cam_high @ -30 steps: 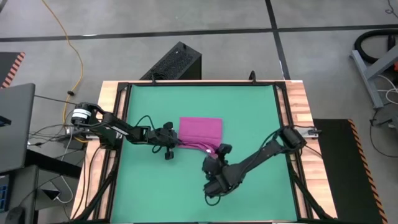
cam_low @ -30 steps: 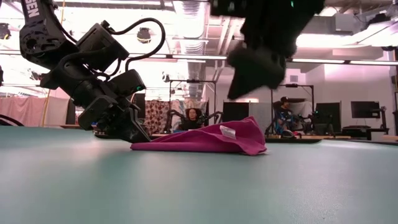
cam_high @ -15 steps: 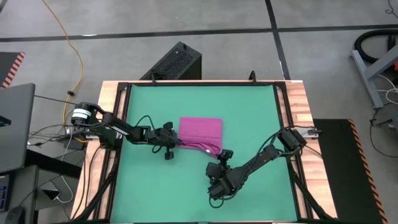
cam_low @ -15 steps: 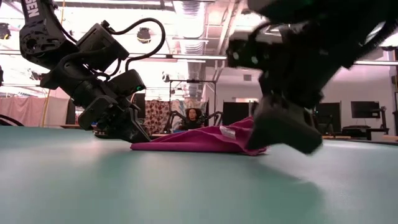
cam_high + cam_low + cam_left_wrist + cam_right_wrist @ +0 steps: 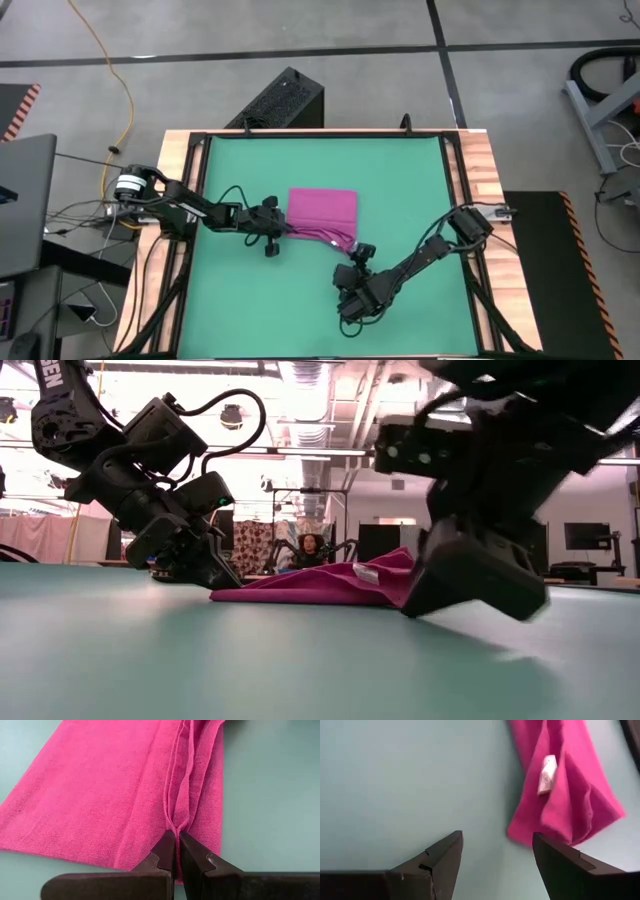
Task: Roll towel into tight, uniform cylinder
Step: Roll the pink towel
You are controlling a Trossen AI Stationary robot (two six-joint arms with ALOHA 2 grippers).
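The magenta towel (image 5: 322, 208) lies partly folded on the green mat (image 5: 250, 170), with a bunched fold along its near edge (image 5: 325, 238) and a white tag (image 5: 546, 774) by its near right corner. My left gripper (image 5: 284, 229) reaches in from the table's left and is shut on the towel's near left part. My right gripper (image 5: 495, 837) hangs open, low over the bare mat, just short of the towel's near right corner (image 5: 520, 832), touching nothing. In the low view it (image 5: 470, 575) stands in front of the towel's right end. My left gripper pinches a narrow raised fold (image 5: 174, 822) of the towel between its two fingertips (image 5: 165, 851), at the towel's left edge near its near side. The fingers come slanting down from the table's left, along the fold. The towel lies slack on the mat.
A black frame and wooden strips (image 5: 482, 190) border the mat. Bare mat lies on the near side and far side of the towel. A black box (image 5: 285, 100) sits on the floor beyond the far edge. People sit in the room behind (image 5: 312, 548).
My right gripper has come down to just above the mat and drifted a little toward the near right, staying open beside the towel's near right corner. The towel and my left gripper have kept still.
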